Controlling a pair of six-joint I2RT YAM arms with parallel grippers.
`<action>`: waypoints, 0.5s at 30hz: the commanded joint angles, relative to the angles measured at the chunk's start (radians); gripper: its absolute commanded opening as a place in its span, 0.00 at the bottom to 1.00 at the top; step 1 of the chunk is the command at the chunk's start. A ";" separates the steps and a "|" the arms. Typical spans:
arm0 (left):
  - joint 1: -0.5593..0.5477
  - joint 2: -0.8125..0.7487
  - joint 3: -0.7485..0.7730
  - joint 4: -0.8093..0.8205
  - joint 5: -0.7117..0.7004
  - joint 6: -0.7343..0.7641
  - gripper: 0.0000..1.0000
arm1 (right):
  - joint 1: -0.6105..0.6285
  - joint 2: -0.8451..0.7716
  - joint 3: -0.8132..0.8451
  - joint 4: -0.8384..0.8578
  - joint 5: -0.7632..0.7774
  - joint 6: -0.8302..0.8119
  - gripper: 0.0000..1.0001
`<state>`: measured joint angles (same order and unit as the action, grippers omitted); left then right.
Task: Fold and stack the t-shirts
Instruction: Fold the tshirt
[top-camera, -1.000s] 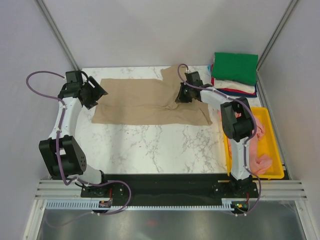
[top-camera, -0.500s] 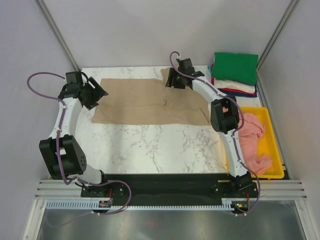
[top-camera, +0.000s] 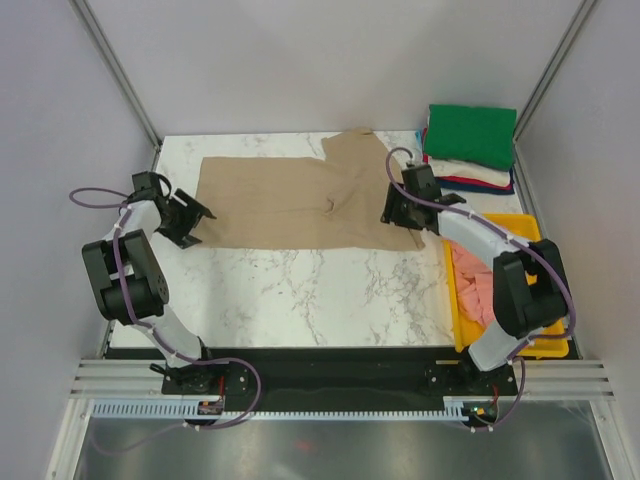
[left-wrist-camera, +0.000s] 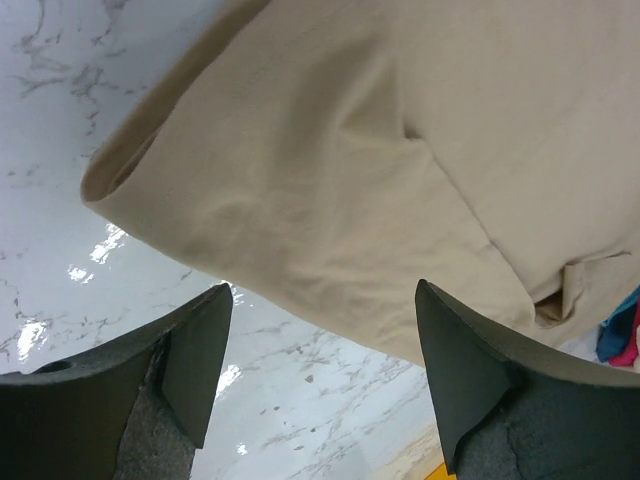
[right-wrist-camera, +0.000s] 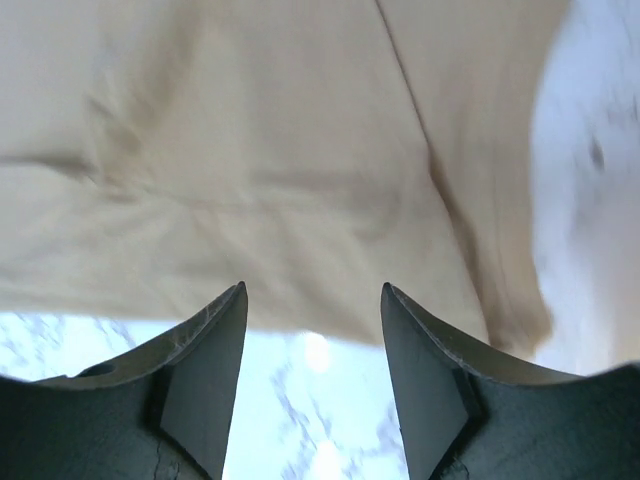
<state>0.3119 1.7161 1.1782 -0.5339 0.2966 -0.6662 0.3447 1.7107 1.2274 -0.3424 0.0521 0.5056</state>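
**Progress of the task.** We see the tan t-shirt (top-camera: 300, 200) lying flat across the far half of the desk (top-camera: 300, 290), reaching from near the left edge almost to the right edge. One flap points towards the far edge. We judge it to be only partly folded, since it forms a long band and not a compact packet.

At the far right corner stands the stack (top-camera: 470, 160) of finished shirts, with a green shirt (top-camera: 470, 132) on top and white, red and blue layers showing beneath. Pink shirts (top-camera: 476, 285) lie crumpled in the yellow tray (top-camera: 518, 226) at the right edge, so they are not yet folded.

The left end effector (top-camera: 196, 226) sits at the near left corner of the tan t-shirt. Its jaws are spread and hold nothing, and its wrist view shows the cloth edge just beyond the fingertips. The right end effector (top-camera: 400, 212) sits at the near right corner, likewise spread and empty.

We judge that what is left is to finish folding the tan t-shirt, set it on the stack, and then take up the pink shirts.

**Surface and room.** The desk is white with grey marble veining and is glossy enough to show highlights. Pale walls (top-camera: 300, 60) enclose it on three sides, and slanting metal posts (top-camera: 115, 65) stand at the far corners. A black base plate (top-camera: 330, 365) runs along the near edge.
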 joint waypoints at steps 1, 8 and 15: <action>-0.007 0.025 -0.017 0.035 0.047 -0.047 0.81 | 0.001 -0.088 -0.198 0.078 0.020 0.042 0.64; -0.005 0.021 -0.029 0.020 -0.088 -0.041 0.81 | -0.045 -0.149 -0.396 0.161 -0.014 0.043 0.65; -0.005 0.069 0.004 0.006 -0.145 -0.009 0.81 | -0.108 -0.039 -0.407 0.252 -0.049 0.045 0.65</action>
<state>0.3065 1.7691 1.1458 -0.5327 0.1940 -0.6872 0.2546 1.6135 0.8330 -0.1574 0.0185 0.5407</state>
